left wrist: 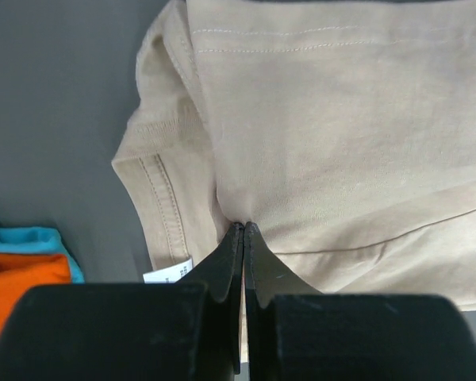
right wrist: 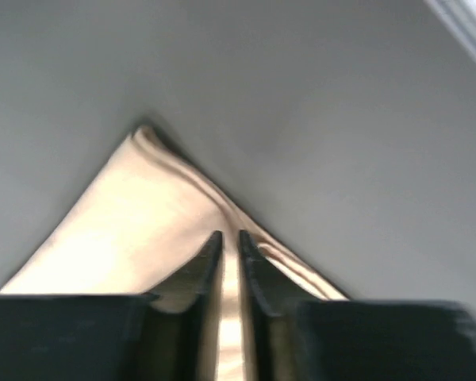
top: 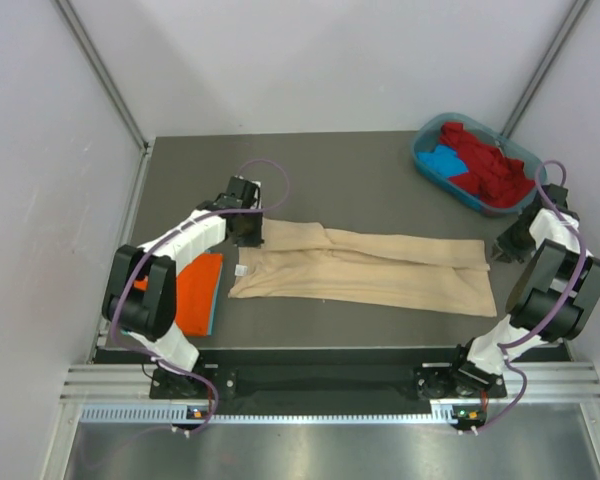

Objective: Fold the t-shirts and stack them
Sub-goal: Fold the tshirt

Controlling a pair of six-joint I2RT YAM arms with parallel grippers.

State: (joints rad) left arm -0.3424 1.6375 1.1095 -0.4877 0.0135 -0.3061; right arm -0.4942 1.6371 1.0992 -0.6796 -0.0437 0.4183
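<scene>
Dark grey table [top: 360,180] enclosed by pale walls [top: 310,60]. The beige t-shirt [top: 365,268] lies stretched across its middle. The left gripper [left wrist: 243,227] pinches its collar end tight, and the right gripper [right wrist: 228,236] is just opening at the opposite corner. Orange t-shirt [top: 198,292] at left; tub [top: 421,152] at far right.

Top ext cam looked down from above & behind the arm bases [top: 175,378], wide enough for the whole table [top: 360,170]. L & R wrist cams sat v. close, each facing one end of the beige t-shirt [top: 360,270], which all 3 views shared.
</scene>
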